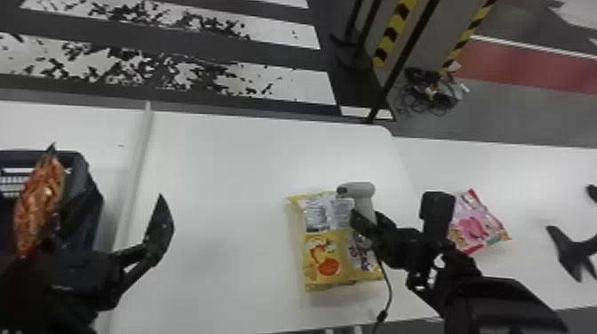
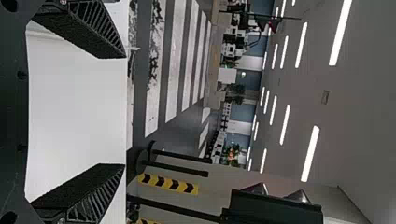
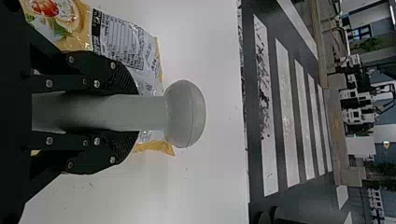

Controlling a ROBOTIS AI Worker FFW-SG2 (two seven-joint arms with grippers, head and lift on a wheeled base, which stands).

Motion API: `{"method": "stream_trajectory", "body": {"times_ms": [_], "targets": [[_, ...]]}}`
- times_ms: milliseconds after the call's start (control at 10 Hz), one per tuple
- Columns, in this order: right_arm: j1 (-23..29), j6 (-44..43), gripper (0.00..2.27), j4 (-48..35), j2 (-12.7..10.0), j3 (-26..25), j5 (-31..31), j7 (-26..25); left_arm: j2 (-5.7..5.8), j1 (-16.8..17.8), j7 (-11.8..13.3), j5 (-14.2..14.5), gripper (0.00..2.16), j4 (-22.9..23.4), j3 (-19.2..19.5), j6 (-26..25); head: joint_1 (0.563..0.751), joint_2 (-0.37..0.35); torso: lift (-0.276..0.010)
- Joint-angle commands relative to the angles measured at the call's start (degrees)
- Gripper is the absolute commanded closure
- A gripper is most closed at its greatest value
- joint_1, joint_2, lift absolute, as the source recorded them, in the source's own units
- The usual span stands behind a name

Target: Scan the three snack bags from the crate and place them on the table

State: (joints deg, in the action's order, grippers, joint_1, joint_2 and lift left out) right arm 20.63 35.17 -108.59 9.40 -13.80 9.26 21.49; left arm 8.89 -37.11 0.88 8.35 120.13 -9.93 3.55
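From where I'm standing, the right gripper [image 1: 371, 217] is clenched round the upright handle of a grey hand scanner [image 1: 362, 190], its cord [image 1: 390, 288] trailing down toward the near edge of the middle bench [image 1: 222, 177]. The scanner's rounded head is held up at the yellow snack bag [image 1: 326, 253]; whether they touch, I can't tell. That bag lies flat on the middle bench, nearer its right edge than its left, well back from the rounded far right corner. Past that right edge, a pink snack bag [image 1: 475, 224] rests on the adjoining bench [image 1: 533, 177], close to the edge where the two meet. A dark pronged thing [image 1: 573, 253] is farther right there. Over on the left, beyond the middle bench's left edge, sits a dark crate [image 1: 80, 164], with an orange-red snack bag [image 1: 40, 204] standing tilted at it, its top above the far rim. The left gripper [image 1: 113, 204] hangs just beside the crate, released, and in its own wrist view the two ribbed fingers [image 2: 86, 193] stand wide apart.
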Motion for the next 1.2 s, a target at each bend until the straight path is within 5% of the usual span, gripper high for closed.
{"method": "stream_trajectory", "body": {"times_ms": [0, 600, 1100], "targets": [[-0.59, -0.23, 2.22, 1.01, 0.00, 1.23, -0.74, -0.39, -0.01, 0.02, -0.08, 0.00, 0.03, -0.08, 0.00, 0.00, 0.695, -0.238, -0.062], [-1.38, 0.30, 2.22, 2.60, 0.00, 2.29, -1.97, -0.92, -0.01, 0.11, -0.08, 0.00, 0.03, -0.43, 0.08, 0.00, 0.695, -0.219, -0.062], [-1.38, 0.48, 2.22, -0.13, 0.09, -3.87, 0.67, -0.83, 0.08, -0.16, -0.17, -0.09, 0.03, -0.34, 0.00, 0.18, 0.695, -0.247, -0.062]]}}
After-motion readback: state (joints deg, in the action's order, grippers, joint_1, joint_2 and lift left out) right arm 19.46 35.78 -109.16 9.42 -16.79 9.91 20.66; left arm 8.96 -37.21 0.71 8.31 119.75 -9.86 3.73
